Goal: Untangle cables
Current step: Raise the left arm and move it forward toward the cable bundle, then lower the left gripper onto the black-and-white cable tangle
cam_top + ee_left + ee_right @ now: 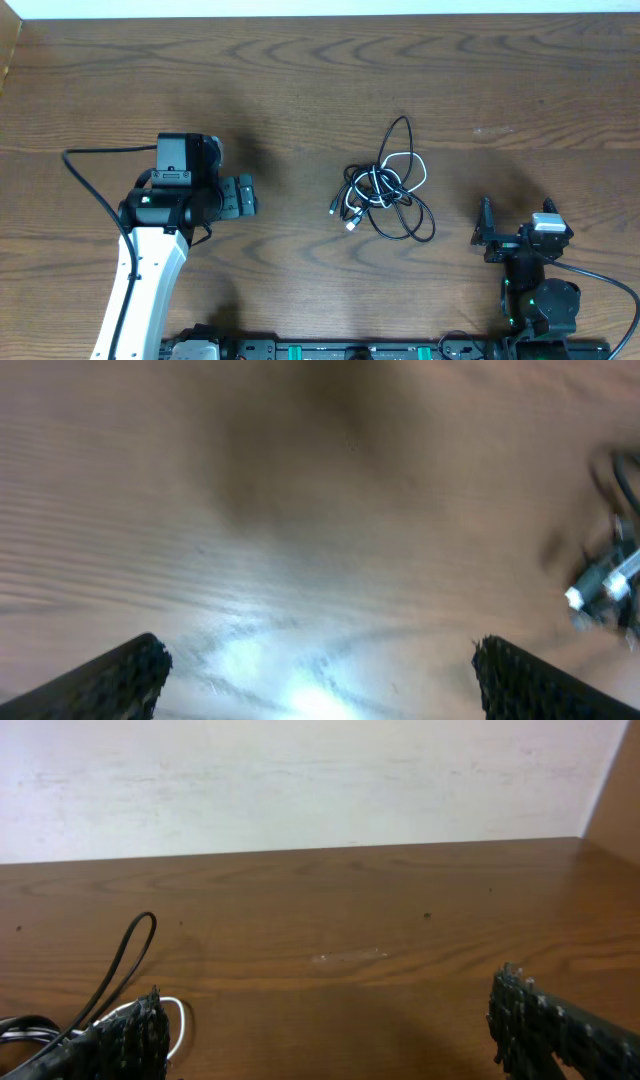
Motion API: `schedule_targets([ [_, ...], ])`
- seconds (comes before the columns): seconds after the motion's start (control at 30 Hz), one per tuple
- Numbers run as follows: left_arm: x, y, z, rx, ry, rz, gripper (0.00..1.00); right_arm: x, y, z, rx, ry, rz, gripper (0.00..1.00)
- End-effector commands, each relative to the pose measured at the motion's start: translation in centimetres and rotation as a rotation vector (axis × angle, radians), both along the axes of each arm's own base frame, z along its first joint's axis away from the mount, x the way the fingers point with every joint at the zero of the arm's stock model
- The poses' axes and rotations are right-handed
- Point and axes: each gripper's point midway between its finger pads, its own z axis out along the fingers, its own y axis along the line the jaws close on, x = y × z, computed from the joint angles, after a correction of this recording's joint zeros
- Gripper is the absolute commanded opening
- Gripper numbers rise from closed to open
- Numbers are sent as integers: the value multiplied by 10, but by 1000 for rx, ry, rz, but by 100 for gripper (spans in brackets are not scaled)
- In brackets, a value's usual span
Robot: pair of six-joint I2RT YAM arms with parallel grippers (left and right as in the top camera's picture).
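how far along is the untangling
Nothing looks done: the cables lie in one looped bundle, black and white cords crossing each other. Nothing is in hand: the left hand and right hand are both open, one on each side, clear of the bundle. All the separating is left.

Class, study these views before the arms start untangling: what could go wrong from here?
1. The black and white cables are looped together; tugging one loop might tighten the tangle.
2. The left gripper and right gripper are both open, holding nothing; pulling with one alone could drag the whole bundle.
3. The plug ends could snag in a loop.
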Motion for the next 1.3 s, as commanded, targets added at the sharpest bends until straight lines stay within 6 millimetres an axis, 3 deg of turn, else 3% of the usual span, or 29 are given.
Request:
schedule_targets([
  [0.0, -3, -24, 9, -73, -11, -166, 98, 0, -1, 0, -11, -1, -2, 99],
  [0.43, 9, -75, 22, -69, -138, -413, 98, 0, -2, 0, -12, -3, -8, 99],
  [0.73, -10, -122, 23, -62, -156, -626, 98, 0, -2, 0, -11, -1, -6, 99],
  [1.0, -8, -152, 24, -82, -196, -695, 98, 0, 0, 2, 66, -12, 1, 99],
  [1.27, 7, -161, 22, -122, -212, -636, 98, -4, 16, 40, 103, -97, 96, 99],
])
